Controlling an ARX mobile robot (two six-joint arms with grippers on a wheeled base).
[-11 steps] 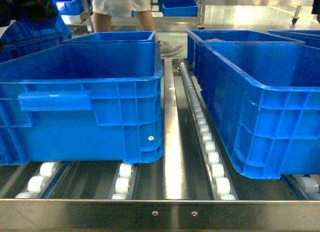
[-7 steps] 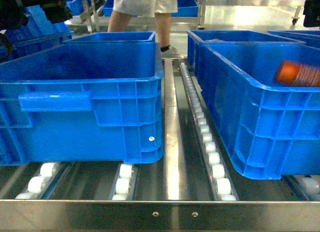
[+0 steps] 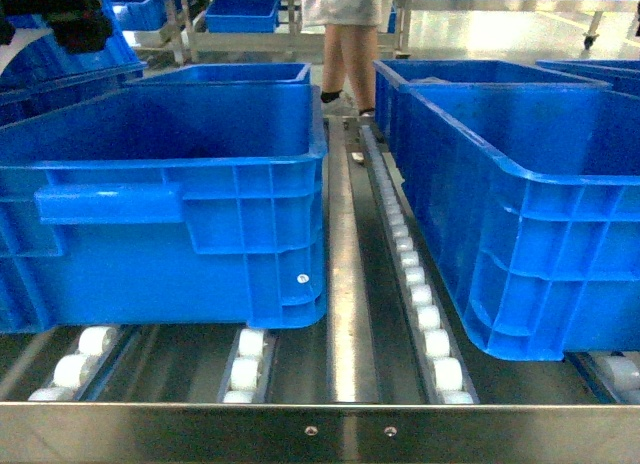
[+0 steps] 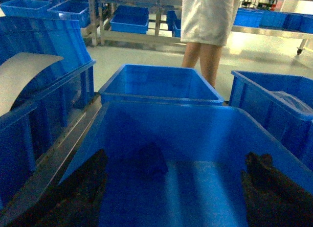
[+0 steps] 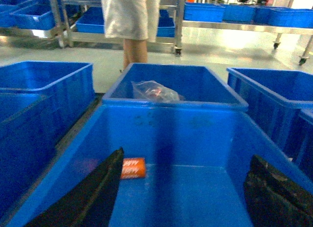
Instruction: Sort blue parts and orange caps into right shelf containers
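my right gripper hangs released over the right crate, where an orange cap lies on its floor. my left gripper, fingers spread, hangs over the left crate on the shelf.

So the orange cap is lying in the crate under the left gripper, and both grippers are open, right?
Not quite. The orange cap lies in the crate under the right gripper, as the right wrist view shows. The crate under the left gripper holds only a dark blue part. Both grippers are open.
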